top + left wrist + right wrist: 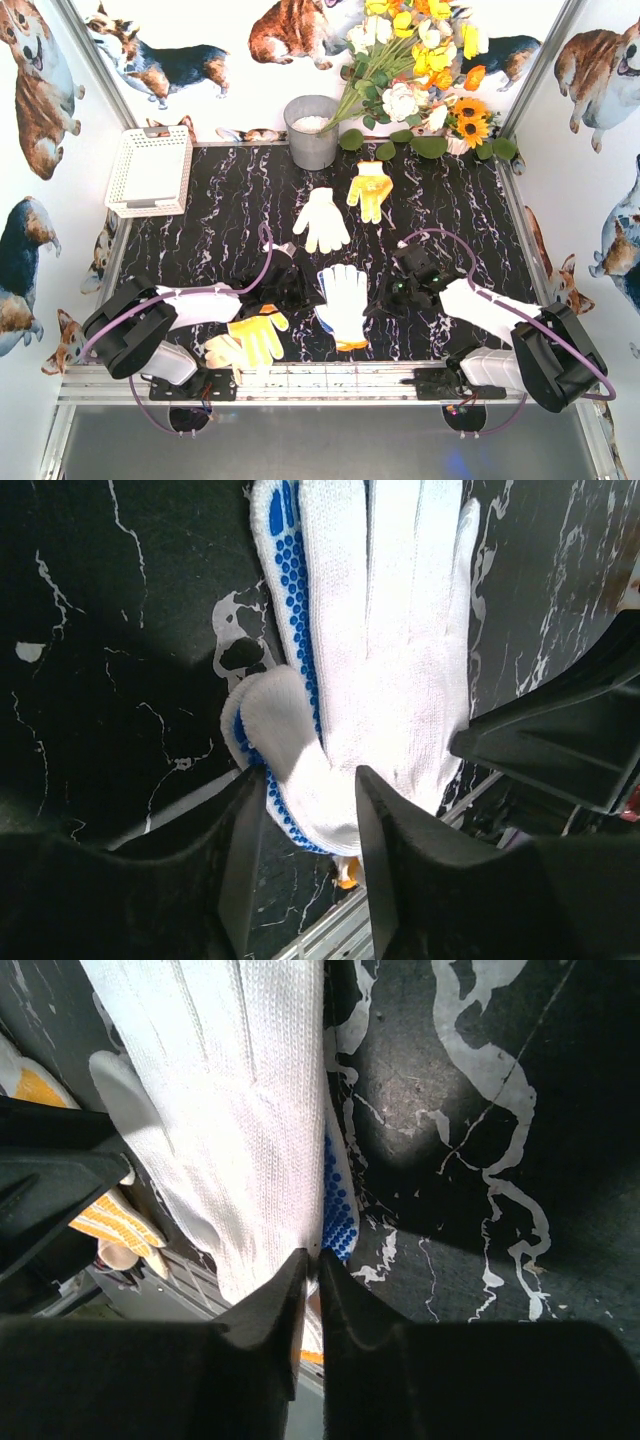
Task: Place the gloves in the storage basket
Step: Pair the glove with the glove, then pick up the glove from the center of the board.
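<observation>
Left gripper [308, 775] is straddling, partly open, the white knit blue-dotted glove [343, 300] lying between the arms; right gripper [312, 1255] is sitting nearly shut at its edge. Advising a deeper pinch before lifting toward the white perforated plastic basket [150, 207], far-left

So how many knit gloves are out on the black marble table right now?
4. Plain white knit glove mid-table; yellow knit glove just right of it; white knit glove with blue dots front centre; yellow-orange knit glove front left. More may be hidden underneath.
</observation>
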Robot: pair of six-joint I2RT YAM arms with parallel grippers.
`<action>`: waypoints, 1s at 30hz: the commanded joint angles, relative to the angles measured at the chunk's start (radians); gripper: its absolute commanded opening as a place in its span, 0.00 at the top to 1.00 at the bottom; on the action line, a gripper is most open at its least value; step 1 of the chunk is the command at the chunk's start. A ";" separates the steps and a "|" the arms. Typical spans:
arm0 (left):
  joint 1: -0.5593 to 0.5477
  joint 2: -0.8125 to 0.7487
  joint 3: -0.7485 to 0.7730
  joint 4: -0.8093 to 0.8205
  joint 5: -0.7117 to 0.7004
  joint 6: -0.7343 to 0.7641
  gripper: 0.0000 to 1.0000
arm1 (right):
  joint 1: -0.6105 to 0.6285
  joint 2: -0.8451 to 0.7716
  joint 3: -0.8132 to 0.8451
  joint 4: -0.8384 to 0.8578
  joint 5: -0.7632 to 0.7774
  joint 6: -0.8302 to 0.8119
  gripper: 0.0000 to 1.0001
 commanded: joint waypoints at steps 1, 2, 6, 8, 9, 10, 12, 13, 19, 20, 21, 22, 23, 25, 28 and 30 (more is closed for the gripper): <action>-0.007 -0.019 -0.010 0.013 -0.002 0.003 0.59 | 0.004 -0.011 0.054 0.015 0.010 -0.008 0.81; -0.008 -0.029 -0.014 0.010 0.009 0.007 0.54 | 0.004 -0.020 0.058 0.008 0.010 -0.010 0.75; -0.008 -0.092 -0.011 -0.096 0.042 0.040 0.43 | 0.004 -0.061 0.096 -0.068 0.041 -0.049 0.61; -0.016 -0.134 -0.008 -0.152 0.050 0.048 0.41 | 0.004 -0.082 0.117 -0.127 0.049 -0.067 0.58; -0.025 -0.154 -0.008 -0.166 0.055 0.046 0.41 | 0.004 -0.094 0.120 -0.144 0.042 -0.070 0.58; -0.042 -0.170 -0.010 -0.169 0.065 0.036 0.41 | 0.004 -0.095 0.119 -0.159 0.034 -0.070 0.57; -0.074 -0.185 -0.016 -0.140 0.095 0.009 0.43 | 0.006 -0.142 0.104 -0.174 0.007 -0.058 0.57; -0.092 -0.180 -0.023 -0.108 0.118 -0.014 0.44 | 0.008 -0.152 0.091 -0.175 -0.009 -0.047 0.57; -0.173 -0.115 -0.056 0.081 0.190 -0.092 0.51 | 0.037 -0.232 -0.005 -0.150 -0.065 0.030 0.58; -0.175 -0.102 -0.058 0.087 0.195 -0.093 0.52 | 0.040 -0.245 -0.017 -0.146 -0.067 0.039 0.59; -0.175 -0.090 -0.058 0.093 0.197 -0.091 0.52 | 0.042 -0.253 -0.029 -0.144 -0.066 0.046 0.59; -0.176 -0.081 -0.056 0.099 0.196 -0.089 0.53 | 0.044 -0.261 -0.040 -0.141 -0.068 0.054 0.60; -0.175 -0.071 -0.054 0.105 0.192 -0.087 0.53 | 0.046 -0.267 -0.050 -0.136 -0.071 0.060 0.60; -0.176 -0.055 -0.049 0.118 0.185 -0.083 0.53 | 0.049 -0.272 -0.068 -0.125 -0.083 0.071 0.61; -0.176 -0.025 -0.044 0.138 0.178 -0.086 0.54 | 0.061 -0.272 -0.079 -0.124 -0.089 0.078 0.62; -0.176 -0.008 -0.047 0.161 0.181 -0.093 0.55 | 0.066 -0.268 -0.087 -0.123 -0.089 0.077 0.62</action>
